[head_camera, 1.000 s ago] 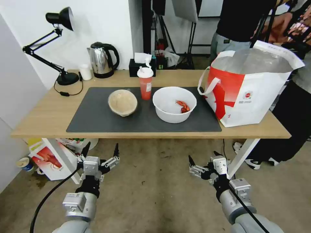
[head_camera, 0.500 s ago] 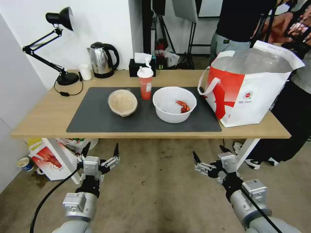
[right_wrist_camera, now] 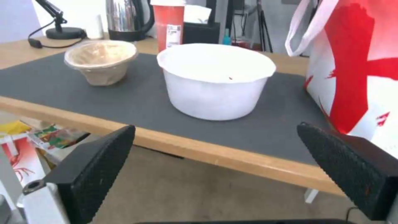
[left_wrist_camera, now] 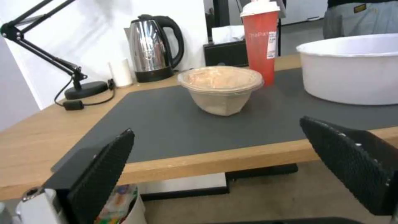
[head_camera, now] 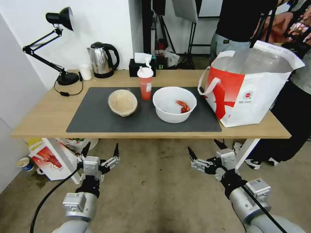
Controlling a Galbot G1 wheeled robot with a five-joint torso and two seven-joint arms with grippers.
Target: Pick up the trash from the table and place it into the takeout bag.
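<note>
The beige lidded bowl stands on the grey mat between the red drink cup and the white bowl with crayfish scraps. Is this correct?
Not quite. In the head view the red drink cup stands in the middle, with the beige lidded bowl to its left and the white bowl to its right, all on the grey mat.

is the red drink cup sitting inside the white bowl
No, the red drink cup stands upright on the dark mat behind and between the white bowl and the beige lidded bowl.
</note>
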